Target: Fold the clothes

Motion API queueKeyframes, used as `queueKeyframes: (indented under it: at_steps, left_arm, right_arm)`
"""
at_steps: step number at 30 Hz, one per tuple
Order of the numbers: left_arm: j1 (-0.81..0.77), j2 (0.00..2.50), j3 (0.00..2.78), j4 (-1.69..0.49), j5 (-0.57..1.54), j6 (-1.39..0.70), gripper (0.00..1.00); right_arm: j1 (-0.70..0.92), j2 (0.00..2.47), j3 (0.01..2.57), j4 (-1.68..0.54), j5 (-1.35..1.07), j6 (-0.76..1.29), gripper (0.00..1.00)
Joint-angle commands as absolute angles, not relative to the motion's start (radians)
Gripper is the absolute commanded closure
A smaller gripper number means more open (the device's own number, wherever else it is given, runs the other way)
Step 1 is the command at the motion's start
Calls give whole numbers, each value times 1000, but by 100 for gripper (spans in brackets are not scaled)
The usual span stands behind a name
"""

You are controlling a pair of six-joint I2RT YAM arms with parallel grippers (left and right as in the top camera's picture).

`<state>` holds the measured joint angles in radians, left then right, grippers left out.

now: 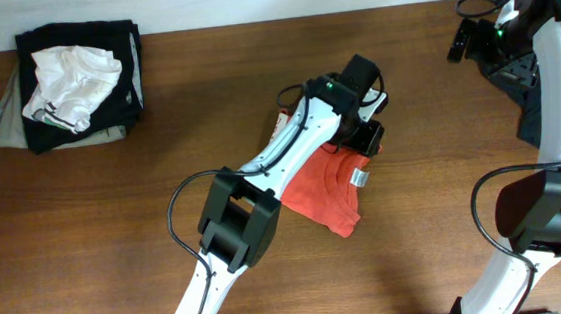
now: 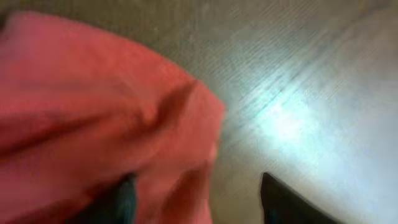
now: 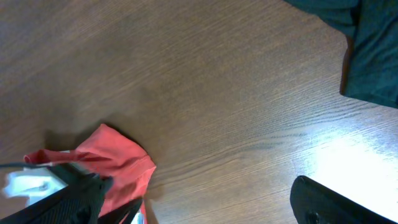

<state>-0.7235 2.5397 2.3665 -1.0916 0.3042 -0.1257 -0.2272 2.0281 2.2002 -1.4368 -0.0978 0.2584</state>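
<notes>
**Claw state.** My left claw (image 2: 198,186) hangs low over the red-orange cotton T-shirt (image 1: 319,194), jaws set wide. Bare wood shows in the gap, and the cloth's edge reaches in beside one fingertip. My right claw (image 1: 467,40) is parked well apart at the far right. It is wide open.

**Location.** The shirt lies bunched near the middle of the brown wooden table (image 1: 161,166), partly under my left wrist.

**Orientation.** The heap's long axis appears to run diagonally, from under my wrist toward the near right. The small white neck label (image 1: 359,178) shows at its right edge, so I judge the collar faces right. Sleeves and hem cannot be made out.

**Risks.**
- Closing here would probably pinch several bunched layers and drag the whole heap instead of spreading it.
- Folding before it is flattened would set the creases.
- My own arm hides part of the cloth from overhead, so a chosen edge could be misjudged.
</notes>
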Motion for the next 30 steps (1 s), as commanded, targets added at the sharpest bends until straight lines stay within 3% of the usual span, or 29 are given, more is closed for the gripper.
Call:
queueKeyframes:
  at_steps: [1,2,3,8,12,17,26,27,28,29,30]
  left_arm:
    - [-684,2539,2631,-1229,311,-109,19]
    - [-660,2539,2725,-1297,289,-107,7]
    - [-617,2539,2829,-1392,234,-107,2]
    - [-380,2555,2894,-1689,120,-89,1]
    - [-245,2617,2711,-1687,384,67,1]
    - [-215,2648,2465,-1663,660,349,1]
    - [-318,2650,2215,-1431,834,318,2]
    - [-336,2651,2210,-1416,831,319,16]
    - [-347,2651,2210,-1402,828,315,42]
    - [-351,2651,2210,-1388,813,280,56]
    - [-353,2651,2210,-1359,761,184,77]
  right_arm:
    - [-223,2021,2209,-1436,-93,258,1]
    - [-223,2021,2209,-1436,-93,258,1]
    - [-223,2021,2209,-1436,-93,258,1]
    - [-223,2021,2209,-1436,-93,258,1]
    - [-223,2021,2209,-1436,-93,258,1]
    - [-223,2021,2209,-1436,-93,258,1]
    - [-223,2021,2209,-1436,-93,258,1]
    - [-223,2021,2209,-1436,-93,258,1]
    - [-223,2021,2209,-1436,-93,258,1]
    - [-223,2021,2209,-1436,-93,258,1]
    - [-223,2021,2209,-1436,-93,258,1]
